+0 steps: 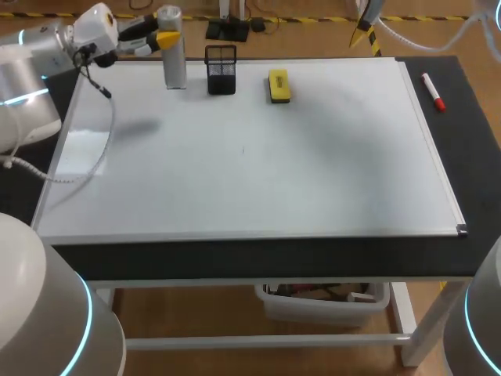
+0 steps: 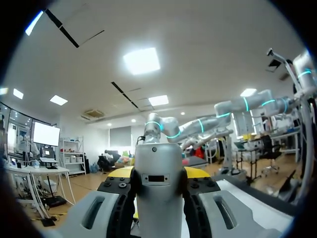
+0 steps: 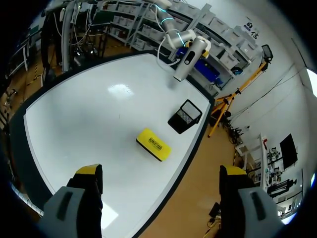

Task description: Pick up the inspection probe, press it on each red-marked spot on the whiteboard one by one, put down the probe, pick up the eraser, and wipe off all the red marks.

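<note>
— Where is the probe [image 1: 173, 51] seen?
— It is held upright, clamped between the fingers of the left gripper [image 1: 163, 33], at the far left of the whiteboard [image 1: 258, 172], just beside a black mesh cup [image 1: 221, 69].
— And the right gripper [image 3: 161, 181]?
— It is spread wide, with nothing held. The eraser [image 1: 279, 85] is laid flat ahead of it, near the cup. A red marker [image 1: 434, 92] is left on the table [image 1: 470, 157].

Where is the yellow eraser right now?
In the head view, the yellow eraser lies on the whiteboard near its far edge, just right of the black mesh holder, not touching it.
</note>
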### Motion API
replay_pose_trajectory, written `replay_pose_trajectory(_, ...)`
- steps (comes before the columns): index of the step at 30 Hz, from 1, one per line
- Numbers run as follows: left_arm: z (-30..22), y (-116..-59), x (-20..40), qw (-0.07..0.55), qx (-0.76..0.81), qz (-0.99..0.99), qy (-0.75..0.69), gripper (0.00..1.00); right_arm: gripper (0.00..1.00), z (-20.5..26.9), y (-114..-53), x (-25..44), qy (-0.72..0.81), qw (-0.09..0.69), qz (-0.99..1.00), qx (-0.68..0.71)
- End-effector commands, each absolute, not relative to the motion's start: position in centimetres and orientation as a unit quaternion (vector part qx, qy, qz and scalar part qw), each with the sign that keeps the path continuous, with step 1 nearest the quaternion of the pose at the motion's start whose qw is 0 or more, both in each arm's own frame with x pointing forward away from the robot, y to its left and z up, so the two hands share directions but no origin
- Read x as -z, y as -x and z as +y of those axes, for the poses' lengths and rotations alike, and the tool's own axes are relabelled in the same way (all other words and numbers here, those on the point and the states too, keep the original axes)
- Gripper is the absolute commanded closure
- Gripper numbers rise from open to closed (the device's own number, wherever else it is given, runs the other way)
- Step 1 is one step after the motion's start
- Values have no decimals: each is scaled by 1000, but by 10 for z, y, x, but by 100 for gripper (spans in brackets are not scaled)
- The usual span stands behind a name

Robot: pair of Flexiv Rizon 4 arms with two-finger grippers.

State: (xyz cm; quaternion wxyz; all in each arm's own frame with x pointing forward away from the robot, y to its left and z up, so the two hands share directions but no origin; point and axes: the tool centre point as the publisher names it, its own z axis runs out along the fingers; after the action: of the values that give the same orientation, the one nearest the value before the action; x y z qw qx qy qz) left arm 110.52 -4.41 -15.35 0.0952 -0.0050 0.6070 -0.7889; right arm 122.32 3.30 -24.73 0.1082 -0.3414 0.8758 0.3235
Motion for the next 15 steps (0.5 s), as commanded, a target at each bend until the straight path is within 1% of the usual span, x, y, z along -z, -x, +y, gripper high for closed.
replay_pose_trajectory(1, -55, -1124, 143, 78, 789, 610, -19, 100, 0, 33, -1220, 245, 342, 109, 877, -319)
replay_pose_trajectory(15, -93, -1158, 132, 63, 796, 600, -44, 100, 0, 33, -1220, 245, 342, 109, 877, -319)
